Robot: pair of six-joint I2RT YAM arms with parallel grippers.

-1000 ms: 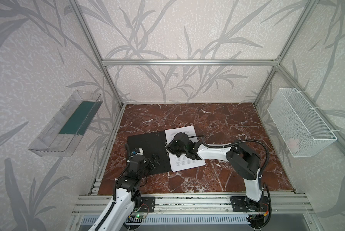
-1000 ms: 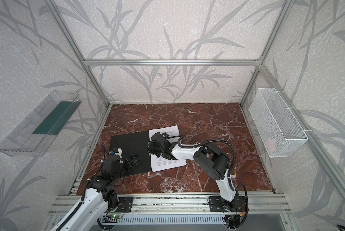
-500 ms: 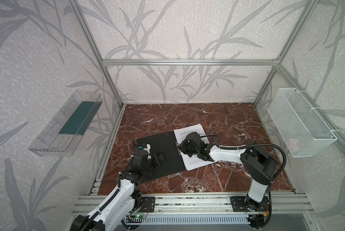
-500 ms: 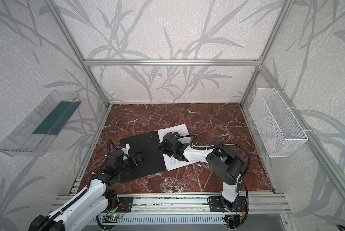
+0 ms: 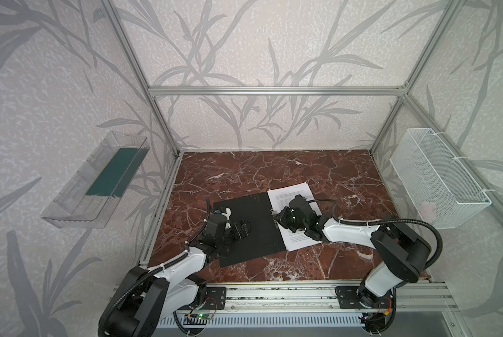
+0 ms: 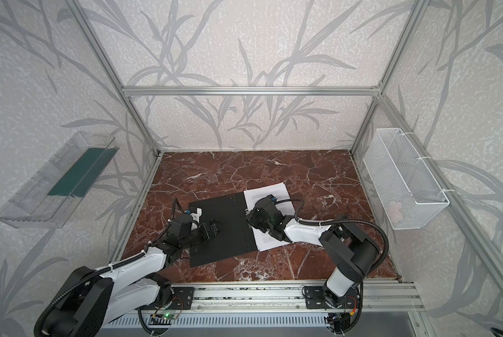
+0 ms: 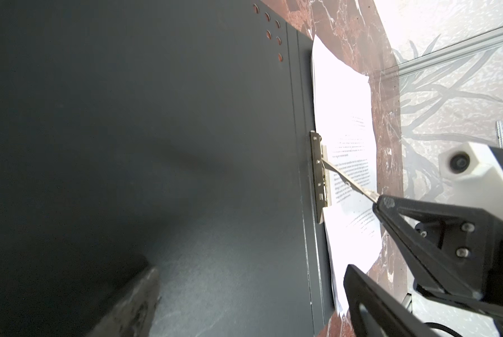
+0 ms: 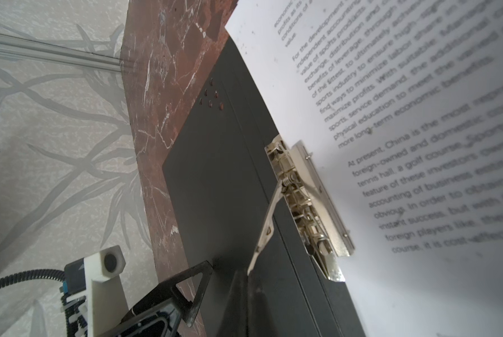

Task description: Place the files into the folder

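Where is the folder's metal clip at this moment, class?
In both top views the metal clip lies beside the open folder's spine, on the files' left edge, its lever pinched by the right gripper.

The thin black folder (image 5: 259, 242) has a matt, faintly grainy inner face that looks like coated card or plastic; which, I cannot tell. Its silvery metal clip bar (image 8: 311, 204) is polished and shiny, with a fine knurled patch at one end. The white printed paper sheets (image 5: 282, 194) are smooth and matt. The red-brown, white-veined marble-look tabletop (image 5: 273, 169) is glossy. The clear plastic wall tray (image 5: 69, 210) is smooth and see-through. The white wire-mesh basket (image 5: 431, 181) looks painted. The aluminium frame bars (image 5: 273, 90) have a dull brushed finish. The grey leaf-patterned wallpaper (image 5: 244, 43) is rough-textured. The white arm shells (image 5: 346, 233) are smooth, slightly glossy plastic.
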